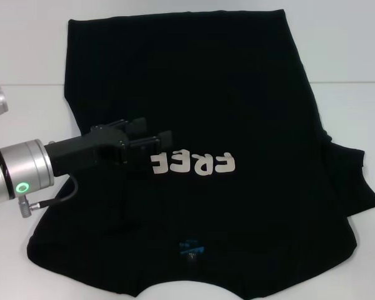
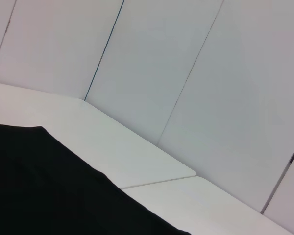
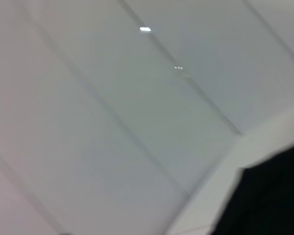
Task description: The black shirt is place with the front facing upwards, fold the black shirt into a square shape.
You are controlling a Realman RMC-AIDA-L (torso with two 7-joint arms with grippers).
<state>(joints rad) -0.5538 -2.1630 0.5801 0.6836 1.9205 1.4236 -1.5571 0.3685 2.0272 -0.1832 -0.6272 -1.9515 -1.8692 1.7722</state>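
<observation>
The shirt (image 1: 212,94) lies on a white table (image 1: 356,106), and it covers most of the table in the head view. Its far edge reaches almost to the wall (image 2: 186,63), so there only a thin band of table is free; on the robot's left and right, wider white areas stay open beside the cloth. The near edge with the neck opening runs out of the picture at the bottom. On the right side the cloth is not folded over: a long straight side edge goes from the far corner down toward the right sleeve (image 1: 356,181), which sticks out from under it. The left edge looks flatter, with a rounded corner near the robot. The shirt is plain black, with white letters "FREE" (image 1: 194,164) on the chest (they read upside down from the head camera) and a small blue label (image 1: 190,249) at the neck. The left gripper (image 1: 155,137) hangs over the shirt just beside the letters; its fingers (image 1: 157,141) are wide apart and hold nothing. The right gripper is not visible.
</observation>
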